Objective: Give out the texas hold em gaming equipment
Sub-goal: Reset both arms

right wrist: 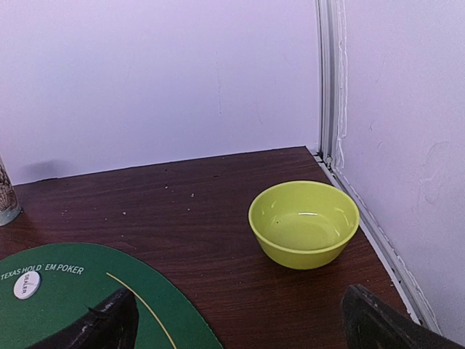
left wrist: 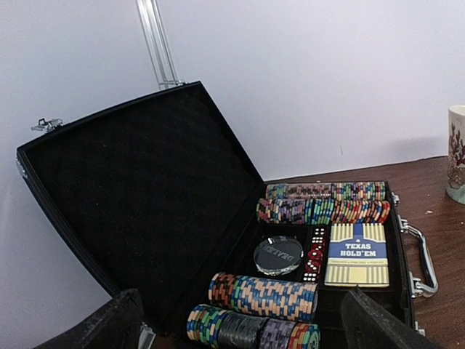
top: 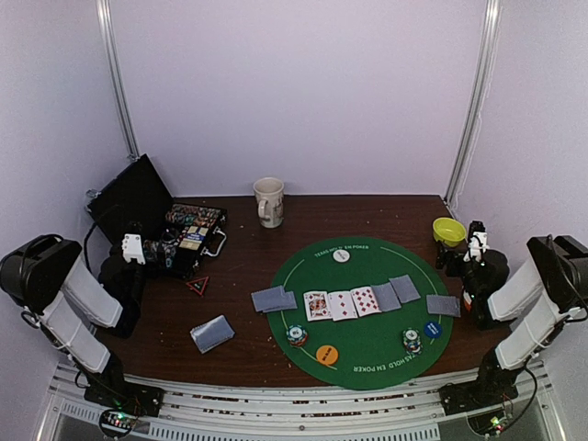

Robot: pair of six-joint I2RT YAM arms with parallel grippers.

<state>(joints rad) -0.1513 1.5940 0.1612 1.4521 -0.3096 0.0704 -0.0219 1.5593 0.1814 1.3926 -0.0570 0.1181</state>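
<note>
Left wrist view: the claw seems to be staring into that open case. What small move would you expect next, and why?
Probably the left claw should ease forward and down toward the nearest chip row in the case. It is open and empty and aimed at the chips, and the mat holds only two chip stacks.

Three face-up cards (top: 342, 304), two face-down, in a row on the mat (top: 367, 369); chip stacks (top: 296, 335), orange disc (top: 327, 354) nearer; white disc (top: 341, 256) far.
</note>
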